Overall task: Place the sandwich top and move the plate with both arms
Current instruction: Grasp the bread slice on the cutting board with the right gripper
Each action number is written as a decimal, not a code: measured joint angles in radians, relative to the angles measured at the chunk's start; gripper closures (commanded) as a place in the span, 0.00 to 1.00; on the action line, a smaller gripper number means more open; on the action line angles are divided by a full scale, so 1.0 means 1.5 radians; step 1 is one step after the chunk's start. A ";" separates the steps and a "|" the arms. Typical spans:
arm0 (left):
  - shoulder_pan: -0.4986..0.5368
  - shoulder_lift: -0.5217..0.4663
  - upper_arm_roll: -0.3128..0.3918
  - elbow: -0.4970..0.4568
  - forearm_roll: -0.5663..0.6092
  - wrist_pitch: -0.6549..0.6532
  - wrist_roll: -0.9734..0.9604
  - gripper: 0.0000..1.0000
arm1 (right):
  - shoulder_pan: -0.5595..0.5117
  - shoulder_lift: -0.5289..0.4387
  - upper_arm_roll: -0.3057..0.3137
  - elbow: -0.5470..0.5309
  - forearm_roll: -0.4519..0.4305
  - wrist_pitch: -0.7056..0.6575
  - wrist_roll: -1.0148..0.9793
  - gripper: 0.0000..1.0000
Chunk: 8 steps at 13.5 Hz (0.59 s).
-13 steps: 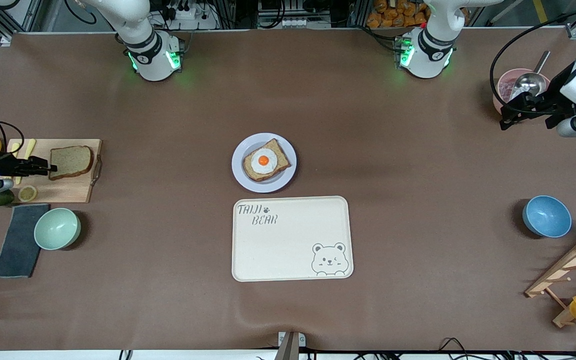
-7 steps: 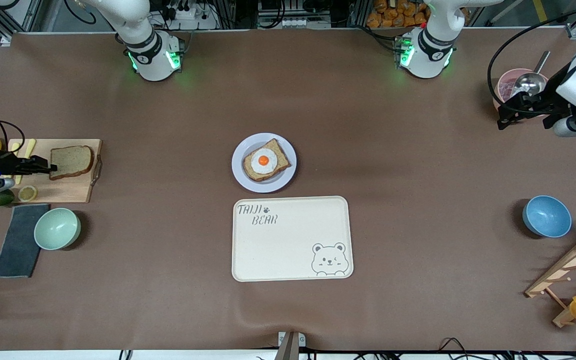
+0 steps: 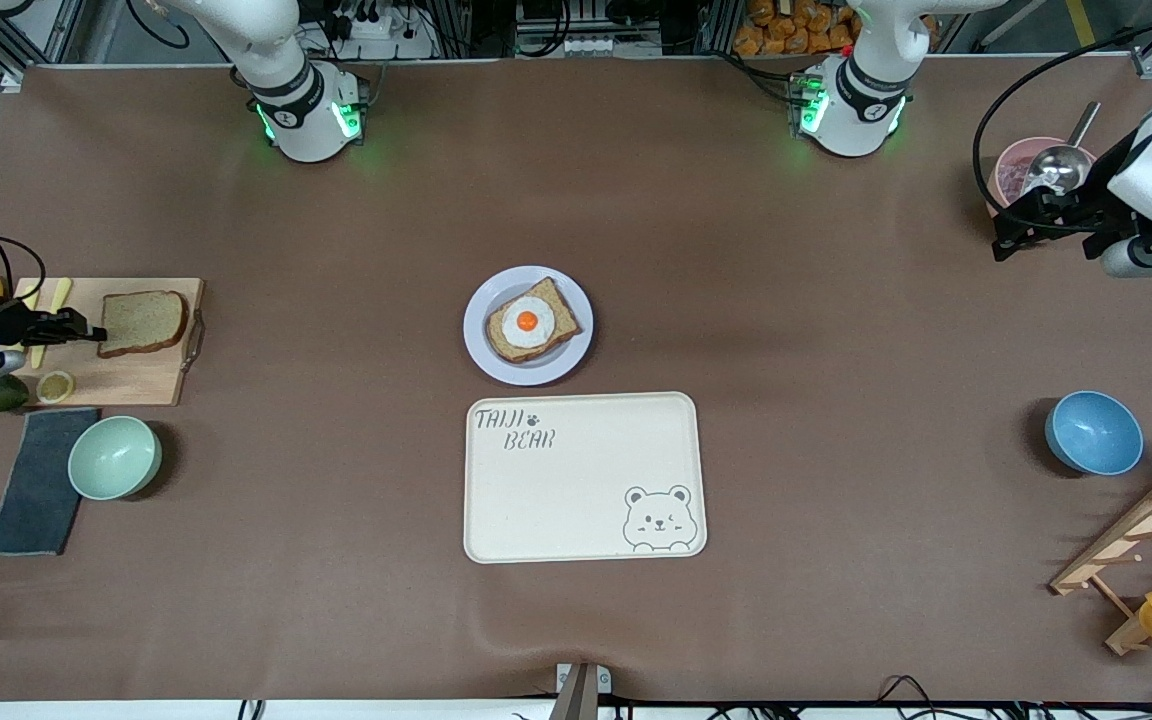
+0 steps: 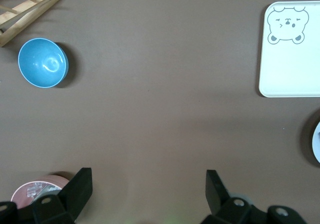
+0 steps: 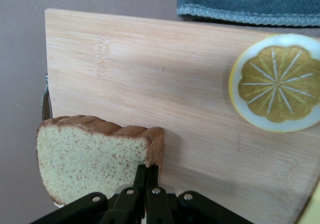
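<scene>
**Right arm pinches the bread slice as the sandwich waits for its lid**

A brown table [image 3: 336, 560] spreads under two white arms whose green-lit bases stand along its farther edge. Near the middle, closest to the front camera, lies a cream tray [image 3: 576, 500] printed with a bear; just beside it, farther from the camera, sits the plate [image 3: 481, 350] carrying a darker slice topped with a fried egg [image 3: 527, 321]. At the right arm's end of the table a wooden cutting board [image 3: 136, 375] holds the sandwich top [image 3: 143, 322], a plain light-brown slice, with a lemon slice [image 5: 276, 82] on the same board and a grey cloth [image 3: 36, 480] and pale green bowl [image 3: 114, 457] nearer the camera.

The right gripper [image 3: 81, 331] is at the board, its fingers [image 5: 140, 184] pressed together on the crust edge of the sandwich top, which looks slightly tipped up off the wood in the right wrist view. The left gripper [image 4: 149, 186] hangs with its jaws spread wide and empty over bare table at the left arm's end, next to a pink bowl [image 3: 1011, 165] with a metal ladle [image 3: 1061, 165]; that arm waits. A blue bowl [image 3: 1093, 432] sits nearer the camera.

The step in hand appears to be the pick-up of the slice. The next move likely calls for lifting it clear of the board without it slipping from so thin a pinch, carrying it to the plate well apart, and squaring it over the egg.
</scene>
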 measured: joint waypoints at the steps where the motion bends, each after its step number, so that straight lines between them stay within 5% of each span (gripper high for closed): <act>1: 0.000 0.000 0.000 0.000 0.000 0.000 0.000 0.00 | 0.000 0.000 0.000 0.000 0.000 0.000 0.000 1.00; 8: 0.001 0.000 0.001 0.000 0.000 0.000 0.000 0.00 | 0.000 -0.001 0.009 0.031 0.042 -0.088 0.060 1.00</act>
